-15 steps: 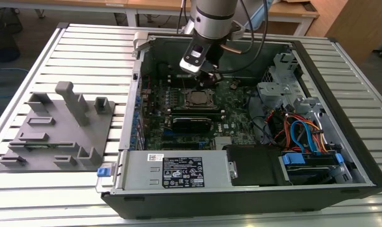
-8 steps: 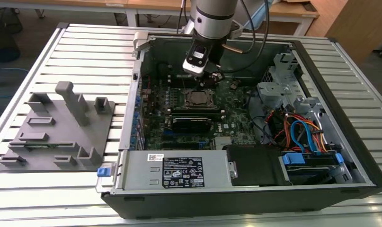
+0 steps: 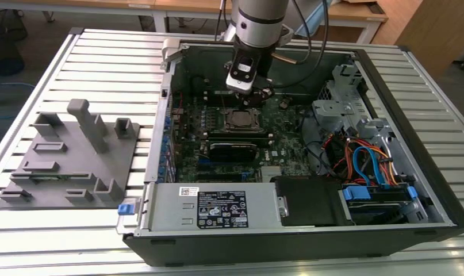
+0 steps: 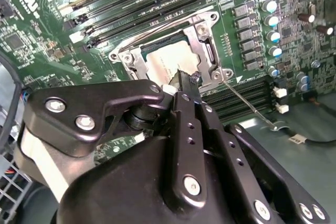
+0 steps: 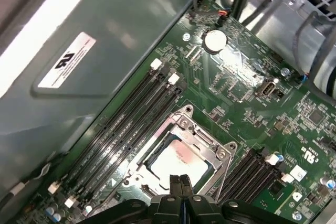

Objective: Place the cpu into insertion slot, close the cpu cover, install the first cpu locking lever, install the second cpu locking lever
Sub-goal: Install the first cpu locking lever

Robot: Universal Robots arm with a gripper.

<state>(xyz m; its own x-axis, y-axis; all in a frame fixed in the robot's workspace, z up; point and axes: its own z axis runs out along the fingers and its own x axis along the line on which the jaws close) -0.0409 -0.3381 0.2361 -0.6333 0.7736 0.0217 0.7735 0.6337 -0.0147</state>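
Observation:
The cpu (image 5: 181,157) lies flat in the insertion slot (image 3: 240,119) on the green board, its silver top showing through the window of the cpu cover (image 5: 214,153). The cover lies down over the chip. My gripper (image 5: 181,183) hangs just above the far edge of the socket, fingers pressed together and holding nothing. In the second wrist view the fingertips (image 4: 185,81) sit over the cpu (image 4: 164,65) beside the cover (image 4: 203,39). One thin wire locking lever (image 4: 247,103) sticks out from the socket's corner, away from the frame. Another wire lever (image 4: 163,31) runs along the socket's near side.
Black memory slots (image 5: 126,129) flank the socket on both sides. The open computer case (image 3: 369,75) walls in the board, with a drive cage and orange and blue cables (image 3: 366,161) at the exterior view's right. A grey fixture (image 3: 71,155) stands on the slatted table at the left.

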